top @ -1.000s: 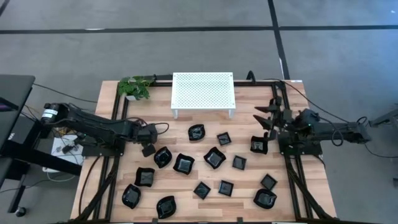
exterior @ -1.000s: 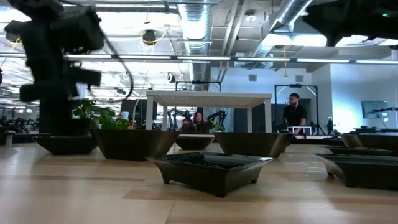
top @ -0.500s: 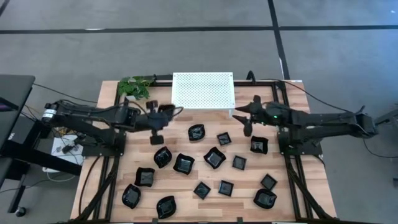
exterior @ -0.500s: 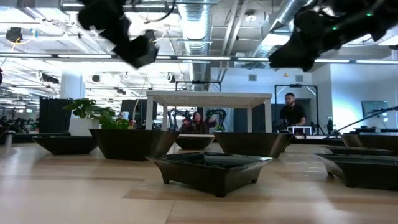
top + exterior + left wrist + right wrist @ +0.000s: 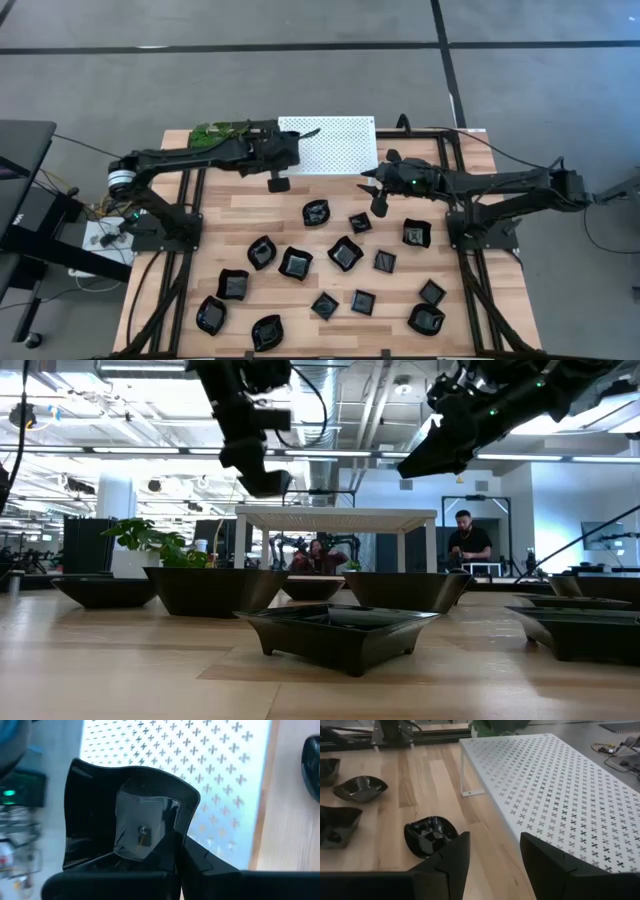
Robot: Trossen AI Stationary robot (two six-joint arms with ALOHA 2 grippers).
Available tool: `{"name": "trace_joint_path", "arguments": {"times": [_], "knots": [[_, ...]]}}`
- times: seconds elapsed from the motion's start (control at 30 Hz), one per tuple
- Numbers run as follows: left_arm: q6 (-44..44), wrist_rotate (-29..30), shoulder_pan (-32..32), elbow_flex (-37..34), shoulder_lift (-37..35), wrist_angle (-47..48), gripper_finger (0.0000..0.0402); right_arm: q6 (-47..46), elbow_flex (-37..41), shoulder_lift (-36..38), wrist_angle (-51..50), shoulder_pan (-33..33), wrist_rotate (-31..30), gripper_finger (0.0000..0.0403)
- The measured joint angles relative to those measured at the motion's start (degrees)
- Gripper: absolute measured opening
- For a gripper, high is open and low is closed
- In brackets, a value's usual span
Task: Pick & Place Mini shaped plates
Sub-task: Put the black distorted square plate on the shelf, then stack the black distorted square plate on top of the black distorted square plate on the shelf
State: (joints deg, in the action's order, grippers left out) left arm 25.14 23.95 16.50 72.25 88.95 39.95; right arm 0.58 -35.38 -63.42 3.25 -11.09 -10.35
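Left claw (image 5: 277, 183) is clamped on a square black mini plate (image 5: 127, 817), fingers together on its rim; in the left wrist view the plate stands tilted on edge, its glossy inside facing the camera. The claw hangs above the worktop (image 5: 260, 210) at the front left corner of the white perforated rack (image 5: 335, 145), with the rack's cross-hole top right behind the plate. The low view shows this claw raised well above the dishes. A green plant (image 5: 215, 135) sits beyond the left arm, at the worktop's corner.

Right claw (image 5: 378, 200) is empty, fingers (image 5: 445, 865) apart. It hovers just off the rack's front right corner, over bare wood. The closest dish is a wavy-rimmed mini plate (image 5: 429, 836), just ahead of the claw's fingers in the right wrist view and lying flat on the worktop. Other dishes lie beyond it to one side in the same view.

The rest of the mini shaped plates (image 5: 345, 253) are scattered flat over the worktop in front of both claws, apart from each other or nearly touching, in square, leaf and wavy shapes. The rack top has no plate on it.

In the low view, a seated person (image 5: 318, 555) and a standing person (image 5: 470, 545) are in the room behind the rack.
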Motion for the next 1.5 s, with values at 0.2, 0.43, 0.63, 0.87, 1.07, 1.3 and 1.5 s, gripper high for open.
{"name": "trace_joint_path", "arguments": {"times": [0.2,0.43,0.63,0.87,1.07,1.3,1.5], "knots": [[2.57,-5.03,2.67,0.13,1.94,-2.56,0.0008,2.82,-0.98,-0.65,0.35,-1.21,-0.02,0.0170],[2.68,-9.98,3.49,0.16,1.92,-3.69,0.0016,3.02,-0.98,-0.26,0.57,-3.16,-0.04,0.0166],[2.57,-9.91,4.41,0.16,1.92,-4.60,0.0030,3.02,-0.98,-0.28,0.63,-4.80,-0.02,0.0165],[2.52,-9.89,5.37,-1.64,1.90,-6.45,0.0061,2.99,-1.55,-0.28,0.70,-5.32,0.00,0.0164],[3.19,-8.88,4.27,-2.05,1.20,-8.79,0.0093,2.99,-1.55,-0.28,0.60,-5.31,0.00,0.0160],[4.87,-4.48,0.19,-2.05,-4.66,-10.39,0.0119,2.97,-1.55,-0.28,0.60,-5.31,0.14,0.0160],[-4.04,-8.05,-8.36,-2.03,-12.23,-8.45,0.0127,2.93,-1.55,-0.30,0.58,-5.29,1.43,0.0156]]}}
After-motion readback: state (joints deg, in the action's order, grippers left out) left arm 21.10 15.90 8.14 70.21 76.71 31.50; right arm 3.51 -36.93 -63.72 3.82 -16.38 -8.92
